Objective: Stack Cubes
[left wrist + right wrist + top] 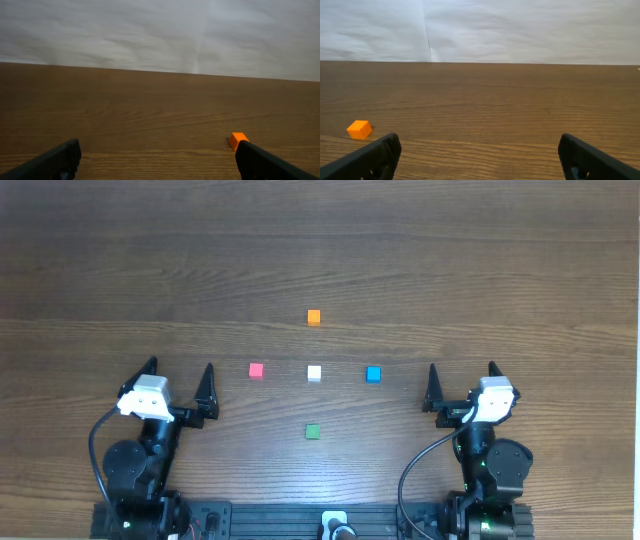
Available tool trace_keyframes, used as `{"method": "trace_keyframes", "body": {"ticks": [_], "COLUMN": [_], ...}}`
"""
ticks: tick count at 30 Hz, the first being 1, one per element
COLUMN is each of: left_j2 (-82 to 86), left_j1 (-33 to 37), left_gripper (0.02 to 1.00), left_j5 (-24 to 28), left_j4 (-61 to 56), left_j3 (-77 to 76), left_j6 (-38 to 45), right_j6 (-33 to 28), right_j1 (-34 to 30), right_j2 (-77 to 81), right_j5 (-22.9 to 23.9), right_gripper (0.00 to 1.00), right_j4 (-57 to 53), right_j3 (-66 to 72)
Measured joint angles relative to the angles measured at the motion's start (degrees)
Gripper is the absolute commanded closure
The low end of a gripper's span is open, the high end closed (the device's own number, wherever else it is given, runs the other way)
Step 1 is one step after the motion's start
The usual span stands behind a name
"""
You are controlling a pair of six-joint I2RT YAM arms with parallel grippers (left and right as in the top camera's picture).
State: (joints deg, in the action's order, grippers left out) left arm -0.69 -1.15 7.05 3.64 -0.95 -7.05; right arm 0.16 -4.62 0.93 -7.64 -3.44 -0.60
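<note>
With nothing stacked yet, left gripper (180,368) and right gripper (462,370) sit fingers apart and empty (ready to pick, I judge), pink cube (256,370) nearest the left fingers, blue cube (373,374) nearest the right.

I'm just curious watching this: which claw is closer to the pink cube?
Left. The left claw sits just left of the pink cube in the top view; the right claw is much farther, past the white cube and blue cube.
</note>
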Motion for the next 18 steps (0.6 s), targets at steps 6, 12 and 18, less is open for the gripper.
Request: {"method": "trace_keyframes", "body": {"ticks": [6,12,18], "left_j2": [0.0,0.0,-8.8], "left_j1": [0.0,0.0,-2.1], "left_gripper": [0.018,0.018,0.02], "left_j5": [0.0,0.5,3.6], "left_j4": [0.0,0.0,4.4], "left_j3": [0.0,0.0,-4.2], "left_j6": [0.0,-5.2,-10.2], "right_j6": [0.0,0.0,0.0], "right_j1": [0.0,0.0,0.0], "right_j2": [0.0,0.0,0.0], "right_j5": [0.0,0.0,0.0], "right_gripper": [0.009,0.007,0.009], "right_j4": [0.0,0.0,0.0], "right_j3": [0.0,0.0,0.0]}}
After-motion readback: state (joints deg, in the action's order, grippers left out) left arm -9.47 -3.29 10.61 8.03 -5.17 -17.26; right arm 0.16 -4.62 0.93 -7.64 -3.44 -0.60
